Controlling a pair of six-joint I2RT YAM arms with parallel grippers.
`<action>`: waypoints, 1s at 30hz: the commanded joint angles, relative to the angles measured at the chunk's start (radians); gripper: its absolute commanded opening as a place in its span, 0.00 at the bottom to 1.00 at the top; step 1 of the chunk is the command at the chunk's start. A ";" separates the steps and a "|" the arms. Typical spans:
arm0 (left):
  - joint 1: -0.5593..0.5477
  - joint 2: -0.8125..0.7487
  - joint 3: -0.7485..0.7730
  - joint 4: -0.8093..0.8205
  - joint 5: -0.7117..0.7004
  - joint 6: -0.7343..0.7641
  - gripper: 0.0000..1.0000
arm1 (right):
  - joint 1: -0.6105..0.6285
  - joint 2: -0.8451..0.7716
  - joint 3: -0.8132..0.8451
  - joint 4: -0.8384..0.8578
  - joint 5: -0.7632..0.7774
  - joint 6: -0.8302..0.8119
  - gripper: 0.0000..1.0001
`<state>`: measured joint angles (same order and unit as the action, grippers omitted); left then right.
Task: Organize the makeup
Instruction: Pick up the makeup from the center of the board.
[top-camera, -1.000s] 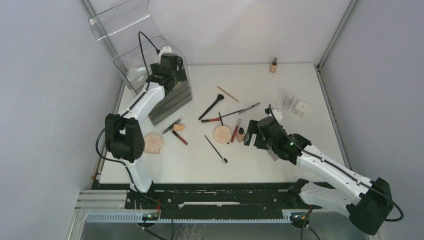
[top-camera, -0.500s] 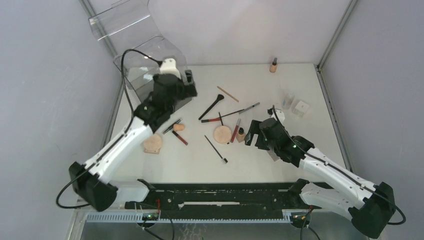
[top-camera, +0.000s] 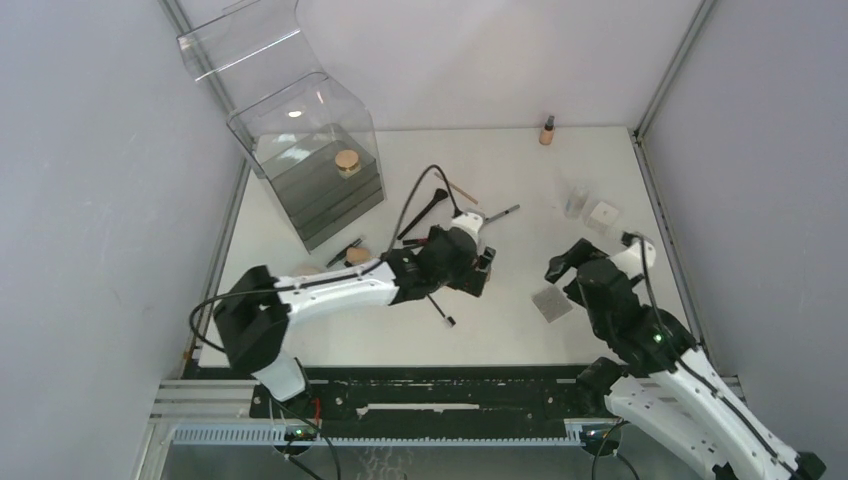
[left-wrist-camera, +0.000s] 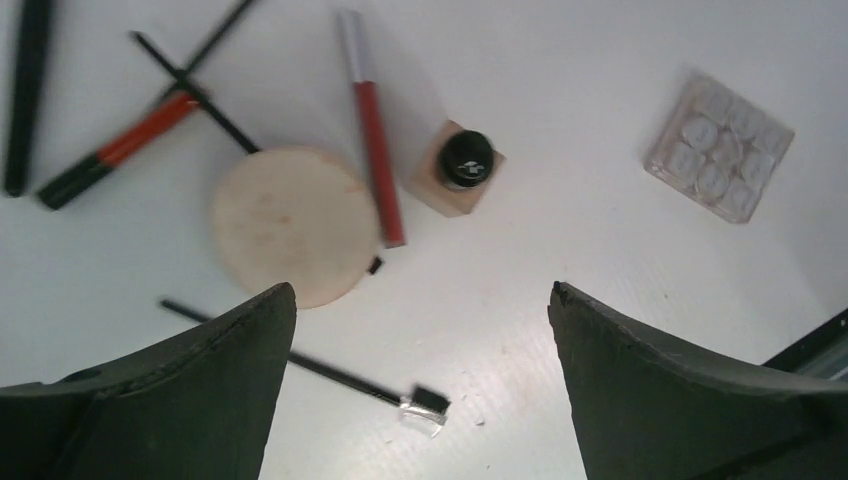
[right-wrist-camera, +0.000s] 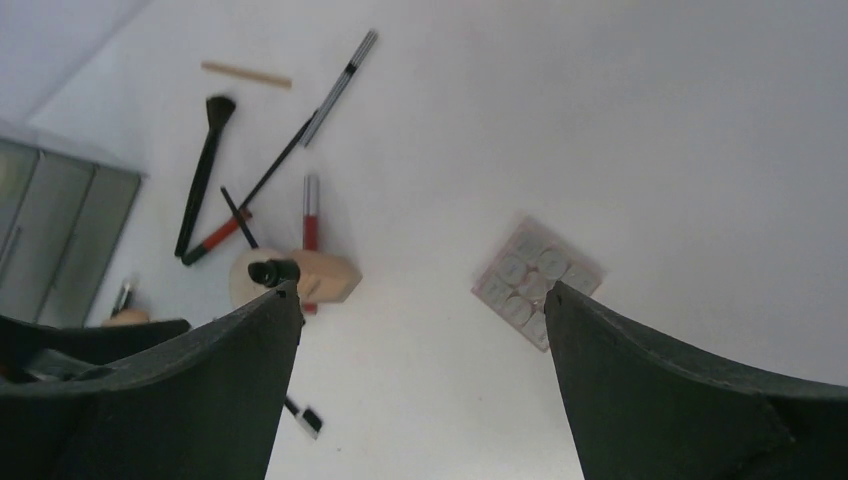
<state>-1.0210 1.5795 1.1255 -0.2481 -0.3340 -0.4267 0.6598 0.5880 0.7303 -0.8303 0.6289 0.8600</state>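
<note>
While both end effectors hang above the white desk (top-camera: 520, 170) with jaws spread wide and nothing between them, the makeup lies scattered below. Under the left end effector (left-wrist-camera: 420, 300) sits a round tan compact (left-wrist-camera: 293, 226), pale and flat. A red lip tube (left-wrist-camera: 371, 125) with a silver end runs along its right edge, and a small beige bottle (left-wrist-camera: 461, 172) with a black cap stands just beside that tube. A thin black brush (left-wrist-camera: 330, 372) lies near the compact's lower edge. A red-and-black pencil (left-wrist-camera: 120, 148) is crossed by a thin black stick. Well off to the right lies a clear palette (left-wrist-camera: 719, 160) of small round pans, which also shows under the right end effector (right-wrist-camera: 420, 300).

From above, a gold-lidded jar (top-camera: 347, 160) rests inside the clear drawer box (top-camera: 310, 150) at the desk's far left. A peach sponge (top-camera: 357, 256) lies in front of that box, and a white cube box (top-camera: 603, 214) sits near the right edge. The left arm (top-camera: 340, 285) stretches across the middle and hides the compact and bottle there.
</note>
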 joint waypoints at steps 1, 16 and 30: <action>-0.011 0.092 0.136 0.059 0.082 0.012 1.00 | -0.031 -0.083 0.017 -0.097 0.083 0.049 0.97; -0.007 0.362 0.384 -0.113 0.150 0.203 0.77 | -0.032 -0.023 0.007 -0.044 0.005 0.030 0.97; 0.011 0.291 0.374 -0.117 0.087 0.228 0.00 | -0.032 -0.020 -0.011 -0.014 -0.020 0.023 0.97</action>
<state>-1.0286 1.9488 1.4593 -0.3489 -0.2085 -0.2317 0.6300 0.5716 0.7265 -0.8795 0.6159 0.8829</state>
